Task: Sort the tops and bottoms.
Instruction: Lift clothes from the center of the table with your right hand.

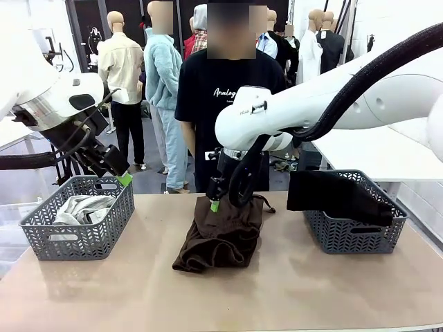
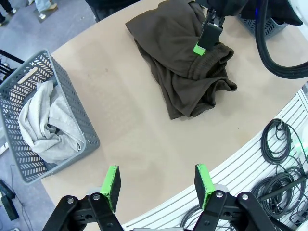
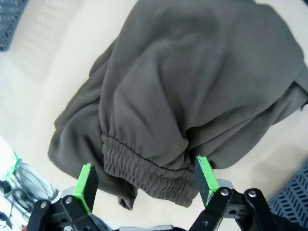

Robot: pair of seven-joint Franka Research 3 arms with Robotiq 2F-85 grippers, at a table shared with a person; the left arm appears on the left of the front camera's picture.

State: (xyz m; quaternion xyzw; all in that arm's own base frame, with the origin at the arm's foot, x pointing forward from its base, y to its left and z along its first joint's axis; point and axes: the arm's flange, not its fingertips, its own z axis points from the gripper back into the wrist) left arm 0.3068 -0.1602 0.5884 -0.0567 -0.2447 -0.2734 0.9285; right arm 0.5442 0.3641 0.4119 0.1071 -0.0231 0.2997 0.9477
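Note:
A dark brown garment [image 1: 220, 238] with an elastic waist lies crumpled in the middle of the table. My right gripper [image 1: 214, 203] hangs open well above its waistband. In the right wrist view the open right gripper [image 3: 147, 183] straddles the gathered waistband of the brown garment [image 3: 192, 72], its pads apart from the cloth. A pale grey-blue garment [image 1: 83, 207] lies in the left basket [image 1: 104, 238], and a black garment [image 1: 336, 194] drapes over the right basket [image 1: 353, 235]. My left gripper [image 1: 119, 173] hovers open high up to the side of the left basket, its jaws holding nothing [image 2: 158, 185].
A person in a black T-shirt [image 1: 228, 90] stands at the far side of the table. In the left wrist view, cables [image 2: 284, 144] lie on a slatted rail beyond the table's near edge. Bare tabletop stretches between the baskets and the brown garment [image 2: 178, 62].

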